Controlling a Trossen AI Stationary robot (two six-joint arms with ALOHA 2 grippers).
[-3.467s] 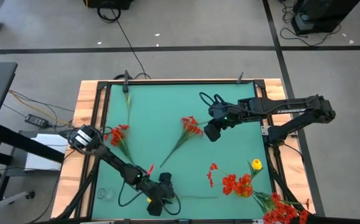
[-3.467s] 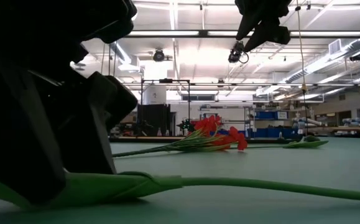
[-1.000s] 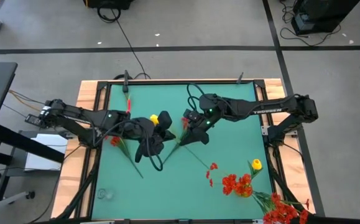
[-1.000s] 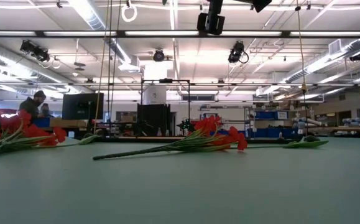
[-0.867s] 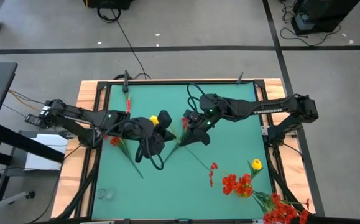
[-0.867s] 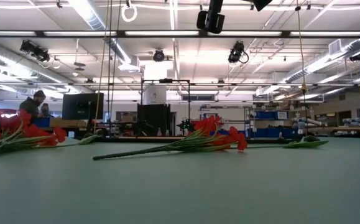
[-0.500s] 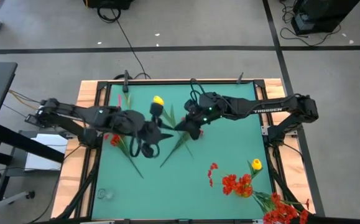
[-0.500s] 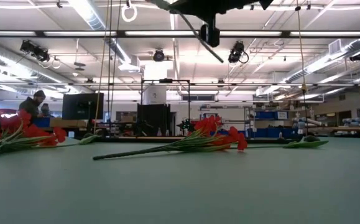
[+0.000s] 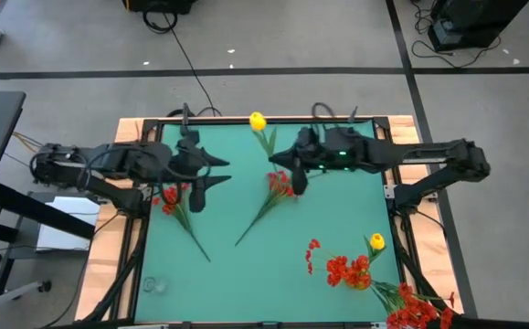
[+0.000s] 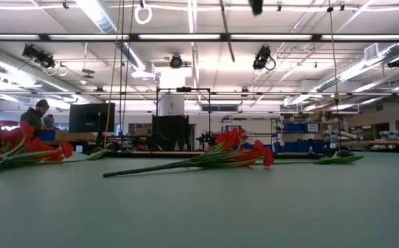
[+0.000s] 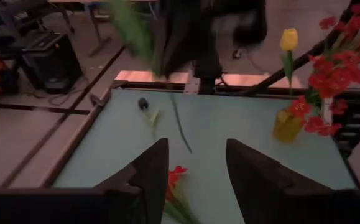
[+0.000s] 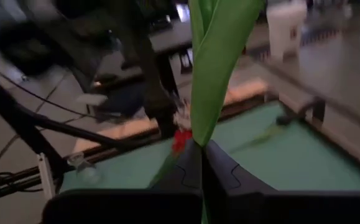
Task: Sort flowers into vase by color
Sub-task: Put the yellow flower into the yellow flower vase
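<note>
My right gripper (image 9: 284,167) is raised above the table's far middle and shut on a yellow flower (image 9: 258,121). Its green leaf (image 12: 220,56) rises from the fingers in the right wrist view. My left gripper (image 9: 207,180) hovers open at the far left with nothing between its fingers (image 11: 195,180). Below it, a red flower (image 9: 174,196) lies flat on the green mat. A second red flower (image 9: 280,185) lies at the centre, its stalk pointing toward the near left; it also shows in the low view (image 10: 240,153). My right gripper pinches the yellow flower's green stalk and leaf (image 12: 198,134) between its two shut fingers, well below the bloom. The flower is lifted clear of the table. Its head (image 9: 258,121) points away from the fingers, toward the far edge.
At the near right, a yellowish vase (image 11: 287,124) holds a yellow flower (image 9: 375,242) beside clustered red blooms (image 9: 348,271). More red blooms (image 9: 415,311) sit at the near right corner. A thin stalk (image 9: 188,146) lies at the far left, and a clear glass (image 9: 154,285) stands near left.
The yellow flower has passed from my left gripper to my right. The right gripper has risen and carried it toward the far edge, turning the bloom that way. My left gripper has let go and is now much higher and nearer the table's far edge.
</note>
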